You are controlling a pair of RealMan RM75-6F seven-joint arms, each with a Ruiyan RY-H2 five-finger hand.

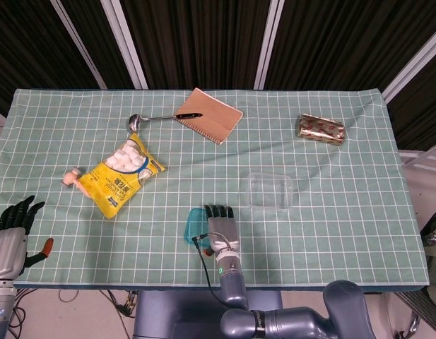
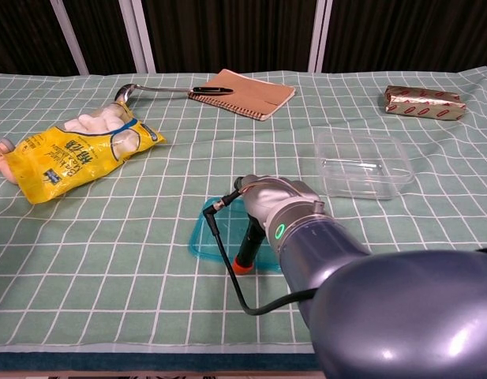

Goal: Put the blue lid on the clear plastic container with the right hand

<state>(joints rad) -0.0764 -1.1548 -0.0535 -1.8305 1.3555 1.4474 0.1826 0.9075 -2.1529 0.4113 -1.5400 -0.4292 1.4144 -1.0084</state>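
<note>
The right hand (image 1: 220, 224) lies flat over the blue lid (image 1: 195, 226), fingers extended, grip not discernible; the left hand (image 1: 13, 224) hangs off-table, fingers apart, empty; farther back sits the clear plastic container (image 2: 361, 163).

right hand (image 1: 221, 226): grey metallic back plate, black fingers; in the chest view one digit ended in an orange-red tip. wrist was a smooth silver-grey cylinder with a small green ring light. a thin black cable with a right-angle plug ran from the wrist and looped down along the forearm. right arm (image 2: 401, 316): large glossy blue-grey rounded housings, a dark band between segments in the head view.

left hand (image 1: 11, 229): same build, grey palm section, black fingers, 1 orange-red tip showing at the side. below it a pale grey cylindrical wrist with a small blue mark.
</note>
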